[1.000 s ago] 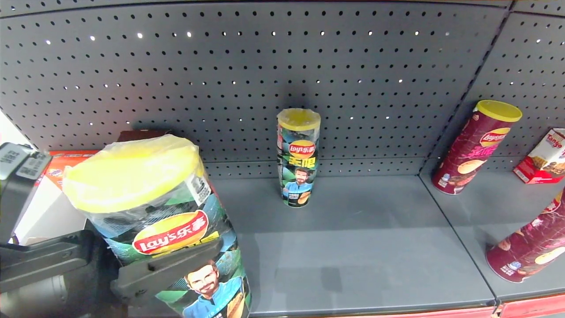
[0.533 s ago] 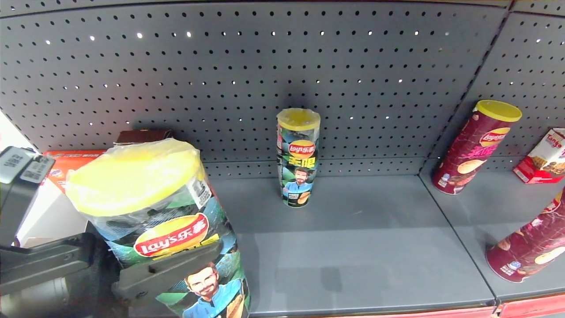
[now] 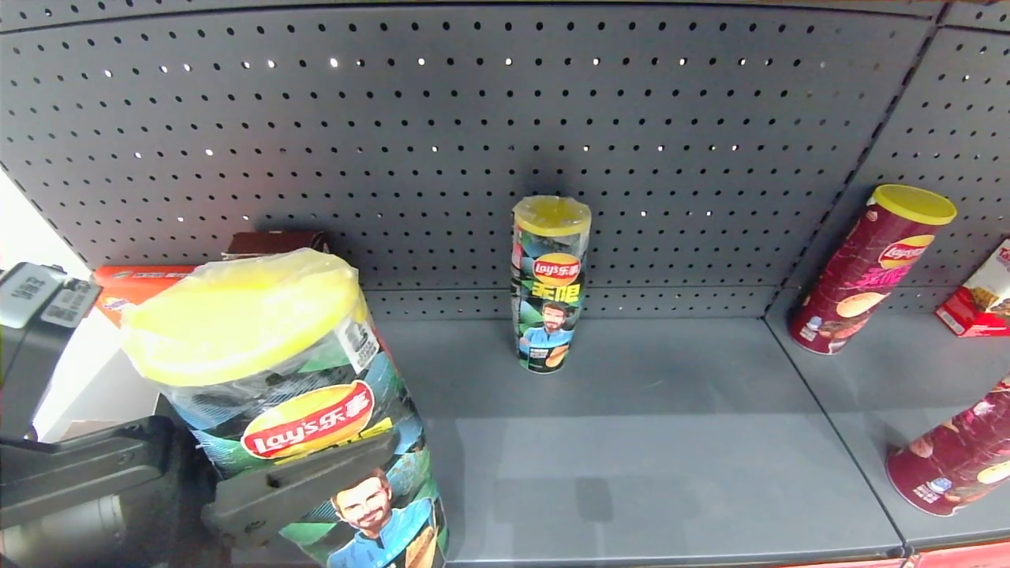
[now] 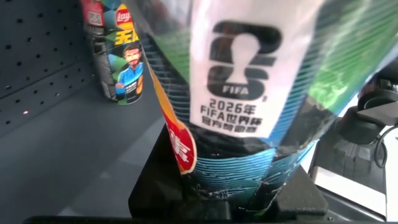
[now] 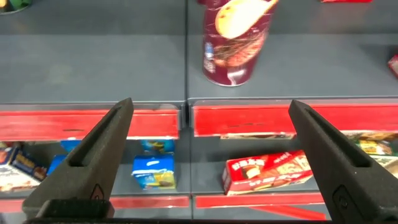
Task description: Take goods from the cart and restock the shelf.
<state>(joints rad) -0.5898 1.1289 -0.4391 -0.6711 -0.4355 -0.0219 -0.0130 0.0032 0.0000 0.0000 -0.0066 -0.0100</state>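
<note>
A green-and-blue chip can (image 3: 284, 394) with a yellow lid and plastic wrap is held up, tilted, in front of the shelf's left part, my left gripper (image 3: 276, 481) shut on its lower half. In the left wrist view the can (image 4: 249, 93) rises from between the fingers (image 4: 298, 196). A matching can (image 3: 550, 284) stands upright at the back of the grey shelf board (image 3: 631, 442), against the wall, and appears again as the far can (image 4: 121, 56). My right gripper (image 5: 211, 155) hangs open and holds nothing, in front of the lower shelves.
Two maroon chip cans (image 3: 868, 268) (image 3: 955, 450) and a red box (image 3: 978, 300) stand on the shelf bay to the right. An orange box (image 3: 134, 284) lies at the far left. The perforated back wall (image 3: 473, 118) closes the rear. Red price rails (image 5: 249, 121) and boxed goods (image 5: 267, 171) lie below.
The head camera has shifted a little, so the shelf goods sit slightly farther right in the picture. The held can stays in the left gripper, a touch lower.
</note>
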